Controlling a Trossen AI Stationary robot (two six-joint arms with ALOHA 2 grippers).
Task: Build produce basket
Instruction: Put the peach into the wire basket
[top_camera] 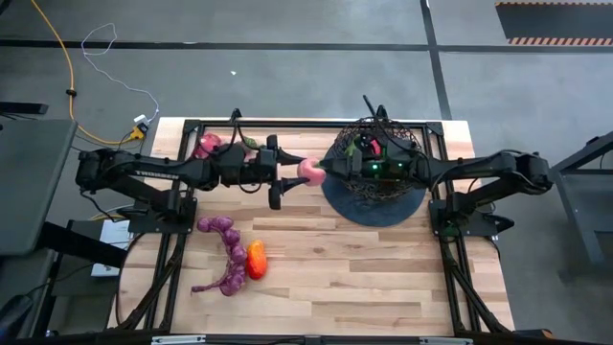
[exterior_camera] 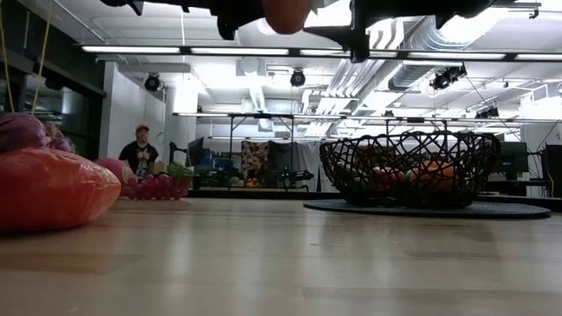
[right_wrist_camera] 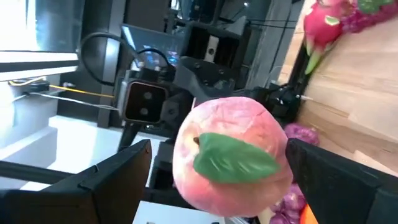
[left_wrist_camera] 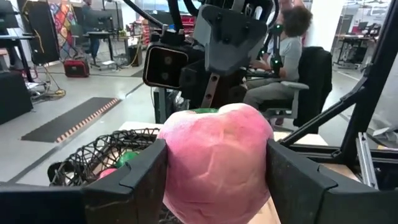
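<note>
The high view looks straight down on the whole tabletop (top_camera: 383,278); the low view looks level across it into the room. Both wrist views face each other closely, sharing the pink peach (left_wrist_camera: 214,158) between them

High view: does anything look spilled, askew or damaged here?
Nothing stands out. The basket sits upright on its disc with produce inside. The left hand holds a pink peach in the air beside the rim, facing the open right hand.

Bare pale wooden tabletop (top_camera: 364,278) open along the near right side, round black wire-mesh basket (top_camera: 375,158) blocking the far right, purple grape bunches (top_camera: 228,254) and orange-red fruit (top_camera: 256,259) obstructing near left.
</note>
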